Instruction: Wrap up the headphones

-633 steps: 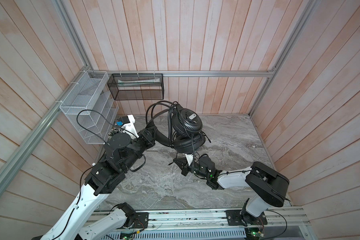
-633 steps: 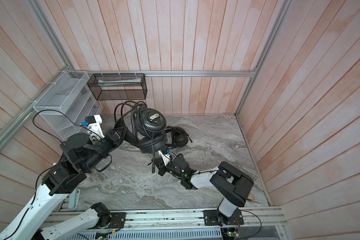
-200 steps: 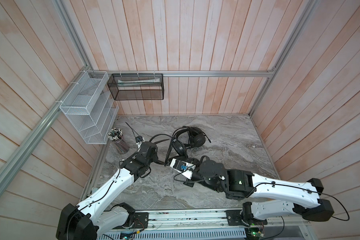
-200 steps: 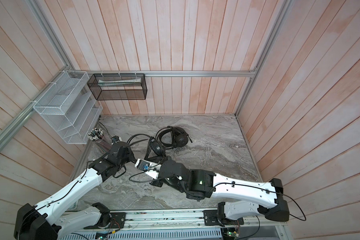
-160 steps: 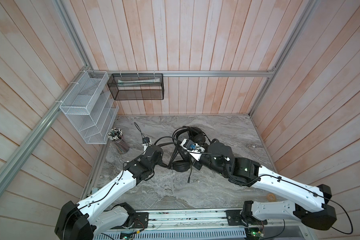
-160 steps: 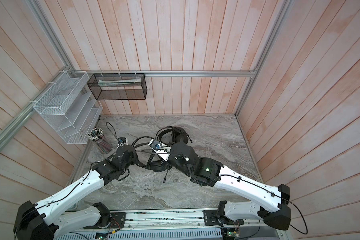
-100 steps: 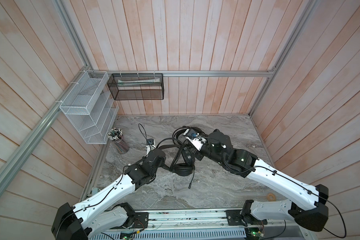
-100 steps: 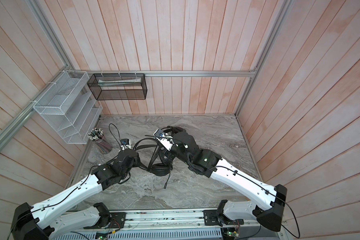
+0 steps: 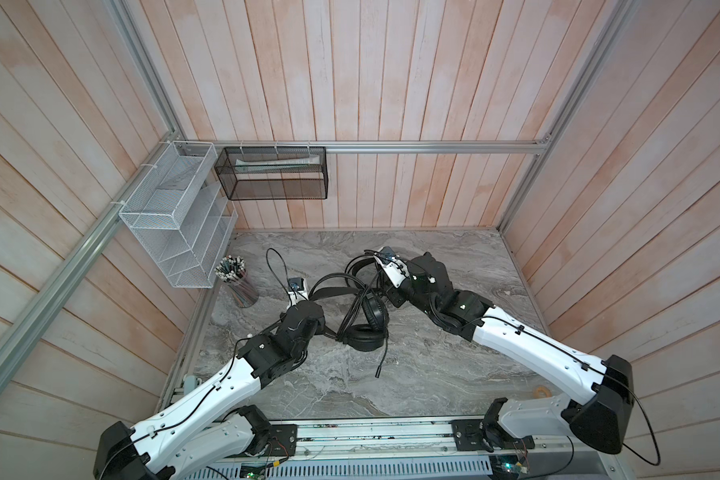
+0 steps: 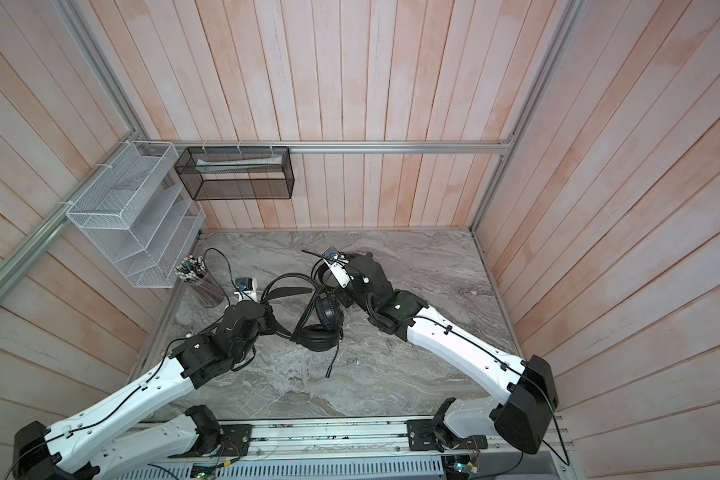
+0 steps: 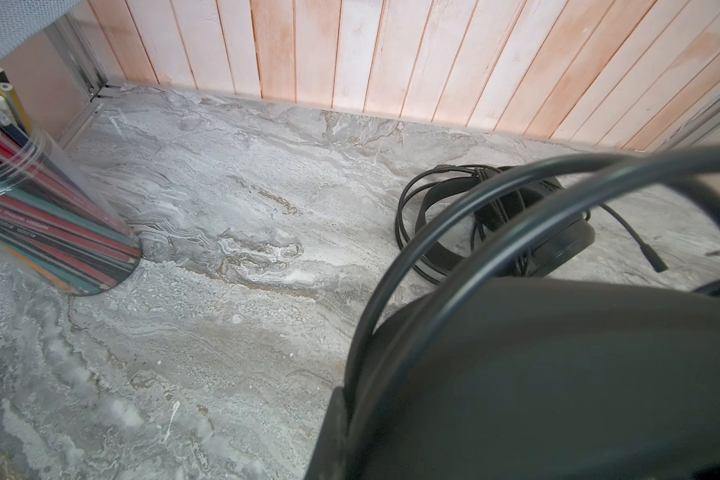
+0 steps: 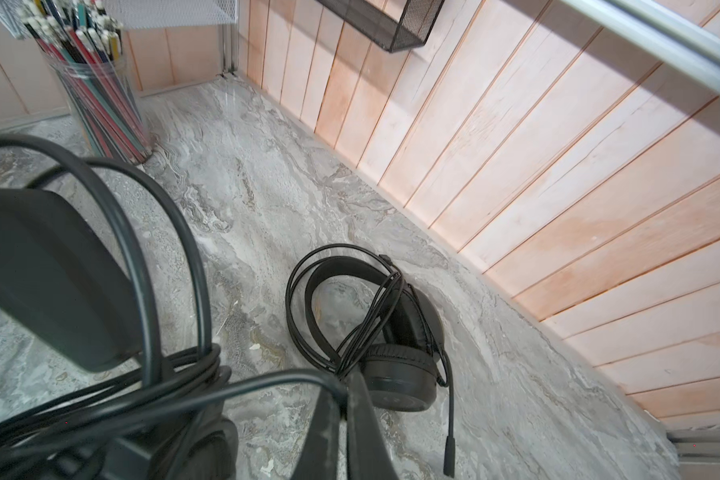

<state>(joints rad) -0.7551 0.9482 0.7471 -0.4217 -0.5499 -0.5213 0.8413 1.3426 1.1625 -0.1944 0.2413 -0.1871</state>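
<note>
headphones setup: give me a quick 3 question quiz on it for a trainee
1. In both top views the clear cup of pencils stands: A left, B centre, C right?
2. True or false: the right gripper is open.
3. How many headsets are in view?
Key: 1 A. 2 False, it is shut on part of the near headset. 3 Two, the near one and the far headset.
</note>
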